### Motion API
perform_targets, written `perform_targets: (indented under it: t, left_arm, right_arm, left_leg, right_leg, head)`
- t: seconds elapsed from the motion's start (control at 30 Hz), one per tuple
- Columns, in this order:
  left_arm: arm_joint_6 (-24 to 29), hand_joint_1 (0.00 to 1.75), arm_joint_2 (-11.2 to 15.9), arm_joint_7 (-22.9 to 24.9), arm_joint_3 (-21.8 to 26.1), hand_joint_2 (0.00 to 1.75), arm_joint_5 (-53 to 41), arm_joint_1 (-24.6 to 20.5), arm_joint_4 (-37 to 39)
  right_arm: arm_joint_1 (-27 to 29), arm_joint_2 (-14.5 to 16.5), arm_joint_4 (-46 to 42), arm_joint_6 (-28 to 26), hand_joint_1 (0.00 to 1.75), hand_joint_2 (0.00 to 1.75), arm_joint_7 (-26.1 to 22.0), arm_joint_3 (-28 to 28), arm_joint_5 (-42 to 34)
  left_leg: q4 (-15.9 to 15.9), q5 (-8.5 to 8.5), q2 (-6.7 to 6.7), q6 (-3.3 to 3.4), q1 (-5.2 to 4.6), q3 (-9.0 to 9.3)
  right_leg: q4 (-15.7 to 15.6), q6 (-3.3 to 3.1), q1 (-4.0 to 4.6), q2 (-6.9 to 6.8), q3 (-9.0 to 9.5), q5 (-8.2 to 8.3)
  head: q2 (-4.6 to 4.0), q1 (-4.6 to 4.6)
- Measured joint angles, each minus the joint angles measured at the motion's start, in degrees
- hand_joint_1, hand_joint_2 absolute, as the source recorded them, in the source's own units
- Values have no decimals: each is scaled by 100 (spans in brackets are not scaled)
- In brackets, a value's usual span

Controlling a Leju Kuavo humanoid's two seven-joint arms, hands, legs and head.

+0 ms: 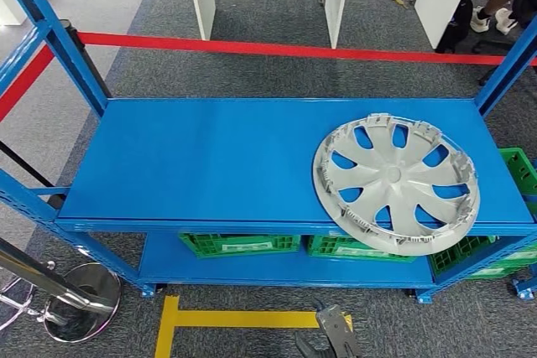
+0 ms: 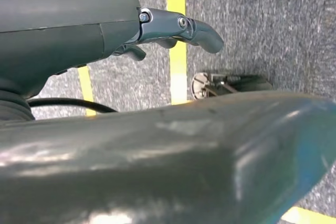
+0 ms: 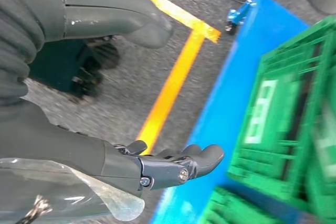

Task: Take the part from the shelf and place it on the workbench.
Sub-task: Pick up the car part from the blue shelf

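1. The right hand holds nothing, its dark smooth fingers extended loosely over grey carpet and yellow floor tape.
2. The left hand is likewise released, empty.
3. Beyond the right hand sit green lattice plastic crates on the blue metal shelf.
4. Farther up and ahead of it, the silver round spoked hubcap lies flat, overhanging the top shelf's front edge.

Matt silver plastic part on a smooth, glossy blue painted-metal shelf; green plastic crates below; rough grey carpet.
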Motion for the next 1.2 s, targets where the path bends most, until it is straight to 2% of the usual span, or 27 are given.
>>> perform_targets:
  t: [0.77,1.03,1.2]
  left_arm:
    - [1231,0,-72,-184,-1047,0,15,-274,573]
    - [1418,0,-131,-204,-1332,0,86,-336,695]
    - [1480,0,-160,-225,-1480,0,154,-364,743]
  right_arm:
    - [702,-439,-3254,-985,0,175,388,-670,3542]
    - [997,-400,-3984,-1178,0,175,315,-1201,4976]
    - [1188,-218,-4282,-1251,0,175,214,-1605,5908]
  left_leg:
    - [0,0,0,0,0,0]
    - [0,0,0,0,-1,0]
    - [0,0,0,0,0,0]
  right_leg:
    - [0,0,0,0,-1,0]
    - [0,0,-1,0,0,0]
    - [0,0,-1,0,-1,0]
  head:
    - [0,-1]
    - [0,1]
    - [0,-1]
